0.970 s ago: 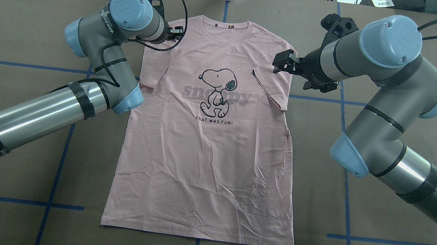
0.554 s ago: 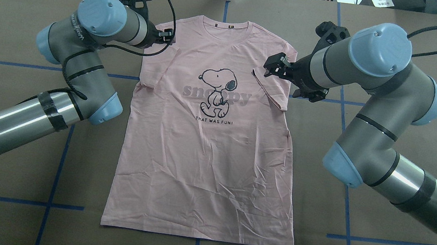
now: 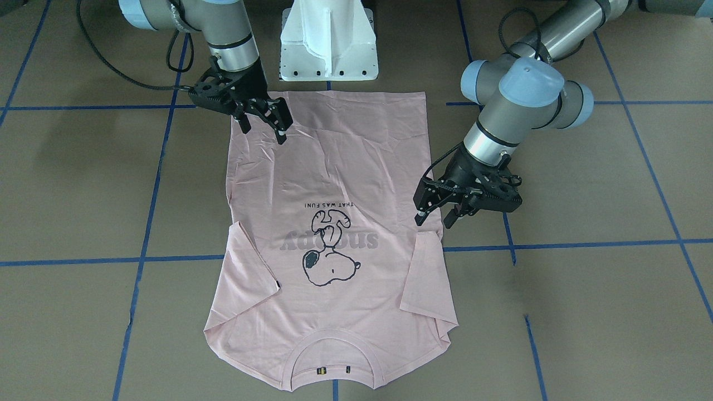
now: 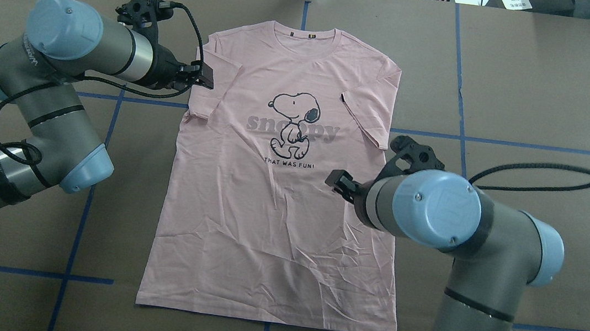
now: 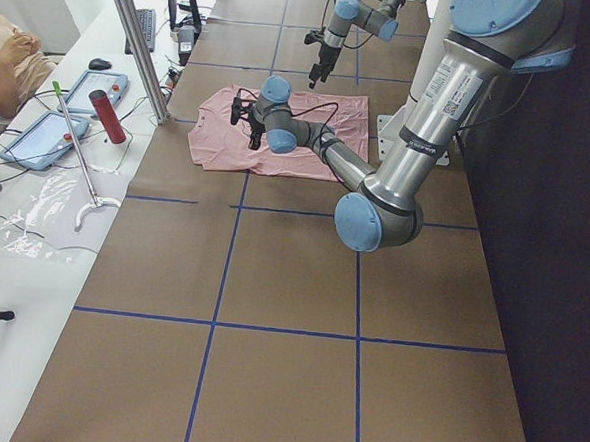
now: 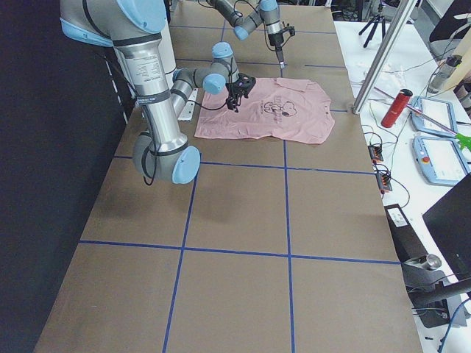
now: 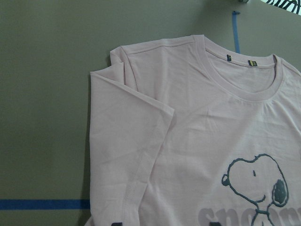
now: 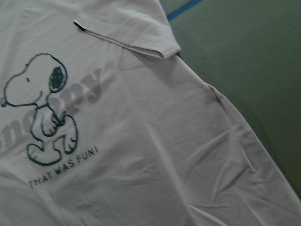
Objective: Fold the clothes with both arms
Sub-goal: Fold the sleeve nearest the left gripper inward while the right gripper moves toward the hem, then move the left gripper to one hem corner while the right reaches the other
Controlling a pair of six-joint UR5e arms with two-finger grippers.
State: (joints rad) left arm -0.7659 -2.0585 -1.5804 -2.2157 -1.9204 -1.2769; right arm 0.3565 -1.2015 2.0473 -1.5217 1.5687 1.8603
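Garment position: I read the T-shirt [image 4: 278, 213] as lying flat and print side up on the counter [image 4: 531, 92], centred between the two arms. Its neck [image 4: 304, 39] is at the far end and its hem [image 4: 267, 312] at the near end, by the robot. The left sleeve [image 4: 215, 90] and right sleeve [image 4: 370, 113] lie turned in over the chest, either side of the dog print [image 4: 294, 124]. The left gripper [image 3: 433, 216] hovers just off the outer edge of the left sleeve. Its fingers [image 3: 419, 210] are spread and hold nothing, and its wrist camera looks down on that sleeve and the neck from clear above the cloth. The right gripper [image 3: 264, 131] hangs over the right side of the body, on the near side of the right sleeve, with its fingers likewise wide apart and empty. I judge the fabric to be light, limp cotton with no stiffness. It shows creases across the lower body, it will sag from any single grip point, and it is likely to drag on the counter covering instead of sliding cleanly. Recommended hold points are the doubled, stitched zones: the shoulder seams beside the neck, or the hem corners, where the cloth is thickest and least likely to slip out. Pinch low enough to catch both layers. Lift both sides together at equal height so that the fold line stays straight and the turned-in sleeves do not fall open.
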